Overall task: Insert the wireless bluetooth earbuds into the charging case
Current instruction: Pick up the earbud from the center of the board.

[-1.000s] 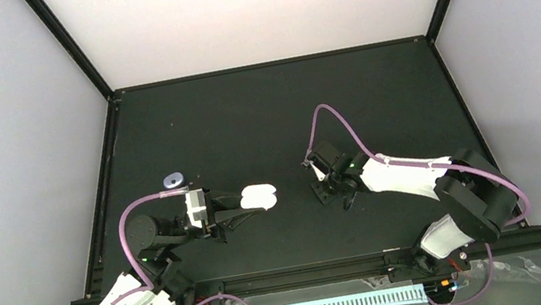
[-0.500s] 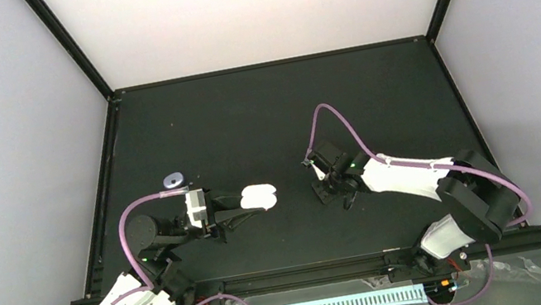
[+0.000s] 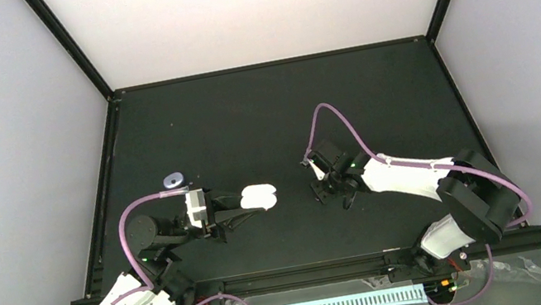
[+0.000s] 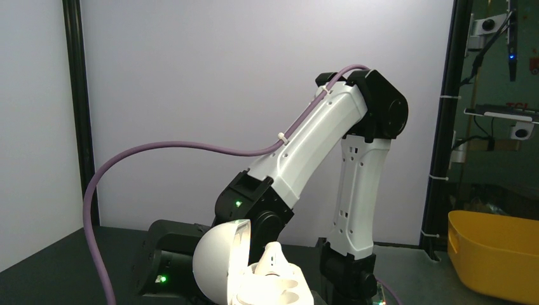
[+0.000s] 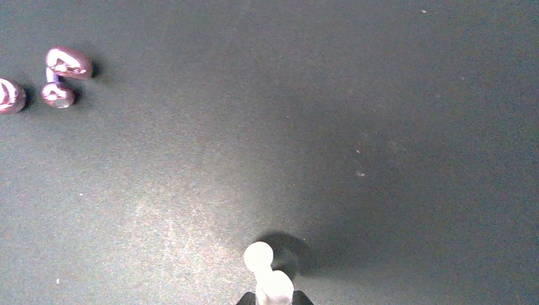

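Note:
The charging case point(image 3: 261, 197) is white and stands open, with my left gripper point(image 3: 246, 205) shut on it at the table's left middle. In the left wrist view its rounded lid point(image 4: 219, 267) is up, and one white earbud point(image 4: 275, 257) stands in a well of the base point(image 4: 279, 293). That gripper's fingers are out of this view. My right gripper point(image 3: 319, 187) is low over the table, a short way right of the case. In the right wrist view its black fingertips point(image 5: 245, 298) are shut on the other white earbud point(image 5: 267, 276), whose shadow falls on the mat.
A small lavender object point(image 3: 174, 180) lies on the dark mat point(image 3: 245, 123) behind the left arm. Three small glossy purple pieces point(image 5: 66, 62) lie at the upper left of the right wrist view. A yellow bin point(image 4: 496, 254) stands off the table.
The right gripper has edged slightly left toward the case. The left arm and the case have not moved.

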You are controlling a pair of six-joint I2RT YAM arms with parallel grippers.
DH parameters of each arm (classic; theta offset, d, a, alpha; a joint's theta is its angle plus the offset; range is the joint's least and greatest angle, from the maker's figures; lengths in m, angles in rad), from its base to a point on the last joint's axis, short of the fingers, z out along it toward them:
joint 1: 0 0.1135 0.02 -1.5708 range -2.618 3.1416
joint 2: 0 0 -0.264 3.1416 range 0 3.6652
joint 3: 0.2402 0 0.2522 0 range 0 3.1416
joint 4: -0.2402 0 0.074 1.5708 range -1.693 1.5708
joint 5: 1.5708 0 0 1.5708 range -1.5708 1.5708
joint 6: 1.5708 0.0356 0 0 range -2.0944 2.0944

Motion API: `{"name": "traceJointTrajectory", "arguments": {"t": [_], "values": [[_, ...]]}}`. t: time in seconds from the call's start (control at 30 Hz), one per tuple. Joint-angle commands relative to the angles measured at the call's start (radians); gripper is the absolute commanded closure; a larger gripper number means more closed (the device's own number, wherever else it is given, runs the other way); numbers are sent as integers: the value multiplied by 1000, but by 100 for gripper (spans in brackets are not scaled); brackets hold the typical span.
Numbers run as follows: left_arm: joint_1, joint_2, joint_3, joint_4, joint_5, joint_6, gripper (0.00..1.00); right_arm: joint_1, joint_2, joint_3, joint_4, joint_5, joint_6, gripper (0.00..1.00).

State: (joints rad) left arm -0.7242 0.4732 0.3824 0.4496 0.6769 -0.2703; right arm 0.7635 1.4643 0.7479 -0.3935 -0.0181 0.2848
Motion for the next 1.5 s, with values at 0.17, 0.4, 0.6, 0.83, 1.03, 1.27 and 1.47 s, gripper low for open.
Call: {"name": "traceJointTrajectory", "arguments": {"t": [0.17, 0.4, 0.6, 0.83, 1.03, 1.27, 1.47], "values": [[-6, 2, 9, 14, 12, 8, 98, 4, 1, 20, 45, -40, -12, 83], [-6, -1, 9, 11, 12, 11, 98, 4, 20, 27, 45, -56, -22, 86], [-7, 4, 9, 14, 12, 10, 99, 5, 29, 26, 47, -64, -24, 83], [-6, 4, 9, 14, 11, 10, 99, 4, 26, 26, 52, -64, -24, 92], [-6, 4, 9, 14, 12, 9, 99, 4, 6, 24, 52, -59, -24, 99], [-7, 4, 9, 17, 12, 10, 98, 4, -75, 18, 27, -56, -30, 99], [-8, 6, 9, 19, 17, 5, 98, 4, -35, 20, 40, -53, -24, 76]]}}
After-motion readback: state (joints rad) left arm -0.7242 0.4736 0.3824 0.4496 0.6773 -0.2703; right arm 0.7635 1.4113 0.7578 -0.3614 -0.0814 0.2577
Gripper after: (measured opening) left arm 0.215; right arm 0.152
